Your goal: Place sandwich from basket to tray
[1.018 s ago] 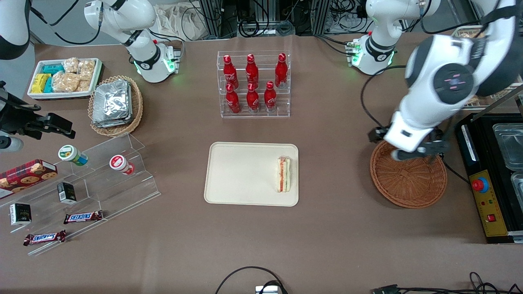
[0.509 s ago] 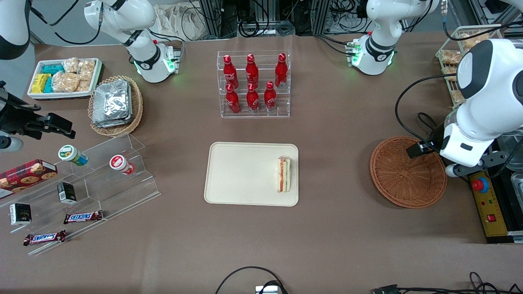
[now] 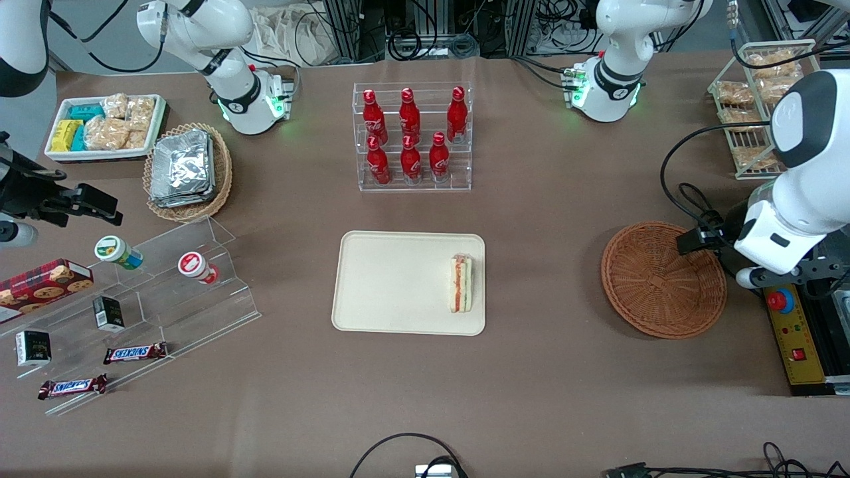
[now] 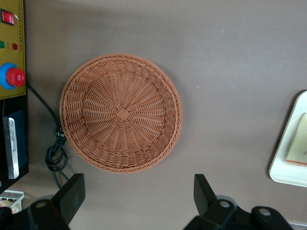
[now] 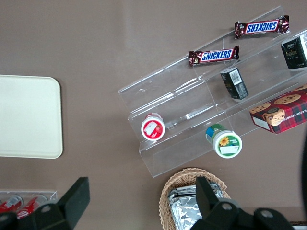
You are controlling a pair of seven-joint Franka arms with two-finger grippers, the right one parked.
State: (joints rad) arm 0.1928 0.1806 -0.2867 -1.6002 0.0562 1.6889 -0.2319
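The sandwich [image 3: 461, 284] lies on the cream tray [image 3: 392, 282], along the tray's edge that faces the basket; a sliver of the sandwich [image 4: 298, 146] and a corner of the tray [image 4: 286, 170] also show in the left wrist view. The reddish-brown wicker basket [image 3: 663, 280] [image 4: 121, 112] holds nothing. My left gripper [image 3: 767, 244] [image 4: 139, 199] hangs high beside the basket's rim, toward the working arm's end of the table. Its fingers [image 4: 72, 194] stand wide apart, open, with only bare table between them.
A yellow-faced control box with a red button [image 3: 780, 300] sits close beside the basket, with a black cable [image 4: 56, 153] coiled by it. A wire rack of snacks [image 3: 757, 106] stands near the working arm. A rack of red bottles [image 3: 412, 136] stands farther from the camera than the tray.
My left arm has swung off from above the basket toward the working arm's end of the table, leaving most of the basket in sight in the front view. The sandwich has stayed put on the tray.
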